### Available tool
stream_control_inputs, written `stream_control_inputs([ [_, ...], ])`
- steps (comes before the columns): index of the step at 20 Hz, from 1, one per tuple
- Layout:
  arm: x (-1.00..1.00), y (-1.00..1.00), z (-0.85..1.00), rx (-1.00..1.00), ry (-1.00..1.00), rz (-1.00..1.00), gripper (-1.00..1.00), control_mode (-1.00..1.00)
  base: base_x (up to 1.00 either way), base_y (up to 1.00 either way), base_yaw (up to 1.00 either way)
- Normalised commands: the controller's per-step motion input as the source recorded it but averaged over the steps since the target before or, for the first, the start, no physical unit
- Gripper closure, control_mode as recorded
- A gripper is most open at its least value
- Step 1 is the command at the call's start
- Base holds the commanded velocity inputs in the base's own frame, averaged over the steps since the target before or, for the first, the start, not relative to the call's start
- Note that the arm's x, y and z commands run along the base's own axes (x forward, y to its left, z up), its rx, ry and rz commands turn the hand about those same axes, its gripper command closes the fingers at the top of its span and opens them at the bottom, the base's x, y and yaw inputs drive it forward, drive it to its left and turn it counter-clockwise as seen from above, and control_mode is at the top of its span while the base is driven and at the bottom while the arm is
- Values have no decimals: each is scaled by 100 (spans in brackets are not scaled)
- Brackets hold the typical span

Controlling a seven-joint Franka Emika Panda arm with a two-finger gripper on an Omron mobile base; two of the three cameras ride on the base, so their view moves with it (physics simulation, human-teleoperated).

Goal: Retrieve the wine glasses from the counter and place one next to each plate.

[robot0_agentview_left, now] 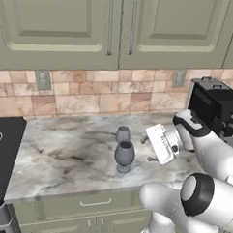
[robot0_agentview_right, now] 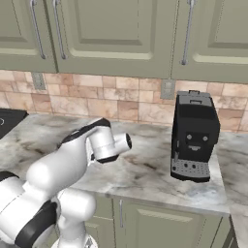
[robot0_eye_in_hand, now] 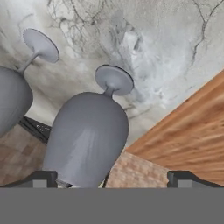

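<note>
Two grey wine glasses stand upright close together on the marble counter (robot0_agentview_left: 63,149): the smaller, paler one (robot0_agentview_left: 123,134) behind, the larger, darker one (robot0_agentview_left: 124,155) in front. My gripper (robot0_agentview_left: 148,149) hovers just to their right, pointing at them, a little above the slab. It is open and holds nothing. In the hand view, which is rolled over, one goblet's bowl (robot0_eye_in_hand: 87,140) lies close in front of the gripper (robot0_eye_in_hand: 113,179), between the spread fingertips (robot0_eye_in_hand: 41,179). The other goblet (robot0_eye_in_hand: 13,100) sits off to the left. The plates are out of view.
A black coffee machine (robot0_agentview_left: 215,106) (robot0_agentview_right: 193,138) stands at the back right, close behind my forearm. The black stovetop (robot0_agentview_left: 0,156) (robot0_agentview_right: 7,120) borders the counter on the left. The tile backsplash and upper cabinets rise behind, and the counter's front edge lies just before the goblets.
</note>
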Motion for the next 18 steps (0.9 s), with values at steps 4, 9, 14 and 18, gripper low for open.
stream_control_inputs([
  [4, 26, 0, -9, 0, 0, 0, -100, -100, 0, 0, 0],
  [9, 26, 0, -7, 0, 0, 0, -100, -100, 0, 0, 0],
  [14, 5, 0, -12, 2, 0, 0, -100, -100, 0, 0, 0],
  [18, 0, 0, -15, 4, 4, 0, -100, -100, 0, 0, 0],
])
